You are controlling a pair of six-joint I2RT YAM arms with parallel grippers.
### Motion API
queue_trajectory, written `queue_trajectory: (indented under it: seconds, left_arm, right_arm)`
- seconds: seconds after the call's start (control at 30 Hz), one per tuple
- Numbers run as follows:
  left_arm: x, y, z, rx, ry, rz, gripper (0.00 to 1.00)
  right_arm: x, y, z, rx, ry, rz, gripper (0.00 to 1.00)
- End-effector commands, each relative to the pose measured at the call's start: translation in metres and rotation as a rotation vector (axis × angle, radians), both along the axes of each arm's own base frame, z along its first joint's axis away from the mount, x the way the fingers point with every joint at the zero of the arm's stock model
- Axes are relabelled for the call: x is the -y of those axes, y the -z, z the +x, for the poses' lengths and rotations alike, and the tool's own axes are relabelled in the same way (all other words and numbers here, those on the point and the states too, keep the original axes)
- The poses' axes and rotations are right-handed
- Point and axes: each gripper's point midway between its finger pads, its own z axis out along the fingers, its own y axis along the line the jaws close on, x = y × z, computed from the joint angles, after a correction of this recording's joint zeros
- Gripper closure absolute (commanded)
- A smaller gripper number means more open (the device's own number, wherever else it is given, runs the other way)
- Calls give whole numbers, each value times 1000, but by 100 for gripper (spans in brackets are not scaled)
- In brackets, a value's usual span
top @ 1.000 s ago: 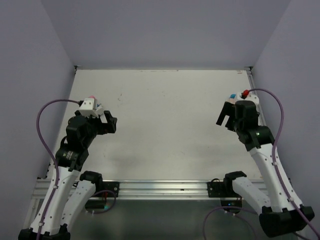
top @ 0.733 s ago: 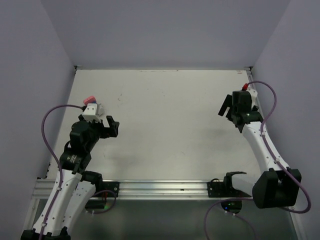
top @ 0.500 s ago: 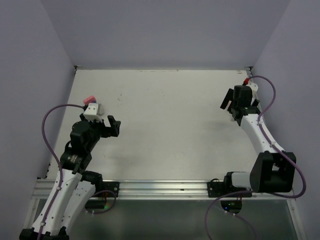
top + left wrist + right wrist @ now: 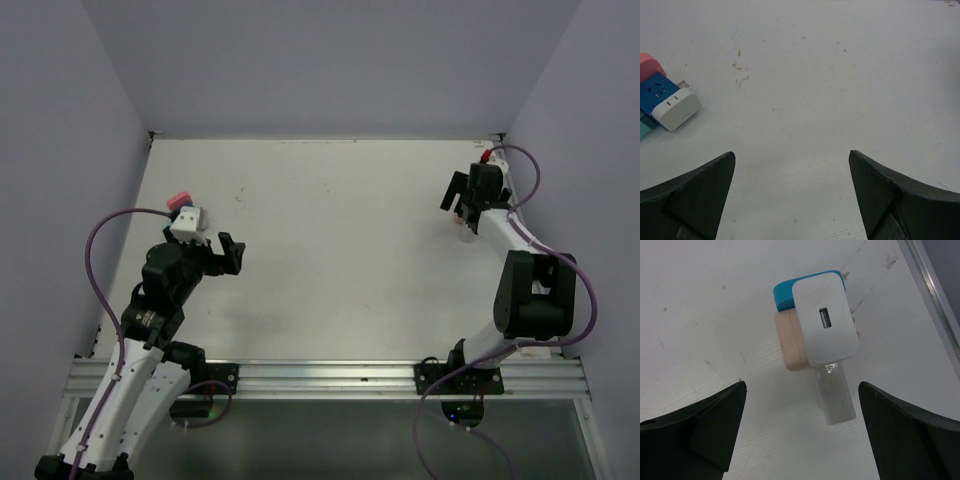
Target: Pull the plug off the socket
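Left wrist view: left gripper (image 4: 792, 200) has its jaws spread as wide as they go, with nothing between them, only bare table (image 4: 840, 75) in the gap. The blue socket block (image 4: 657, 89) lies at the left edge of the frame. A white plug (image 4: 676, 106) sits against its lower right side, with a pink piece (image 4: 650, 62) above and a teal piece (image 4: 644, 125) below. The cluster lies up and left of the fingers, untouched.

Right wrist view: right gripper (image 4: 800, 440) is likewise wide open and empty. A white USB charger (image 4: 826, 322) is at upper centre, seated over a blue block (image 4: 785, 295) and a beige-pink block (image 4: 790, 345). A clear stub (image 4: 836, 395) juts down from the charger toward the gap between the fingers, without touching them.

Top view: the right arm reaches to the upper right of the table; the left arm is at mid-left.
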Motion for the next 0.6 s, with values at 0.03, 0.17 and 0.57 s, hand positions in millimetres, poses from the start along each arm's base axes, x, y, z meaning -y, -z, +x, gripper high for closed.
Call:
queue_trajectory:
  seconds: [0.03,0.17,0.57]
  left_arm:
    - [2,-16,5,72,7,-3,0]
    - [-2,-19,5,81,-17,4,0]
    - [-2,-20,4,86,-17,3,0]
  right_arm:
    - [7,-29,37,129,-34,-7,2]
    - [7,-22,46,119,-62,-13,6]
    - [5,1,52,57,-124,-10,13]
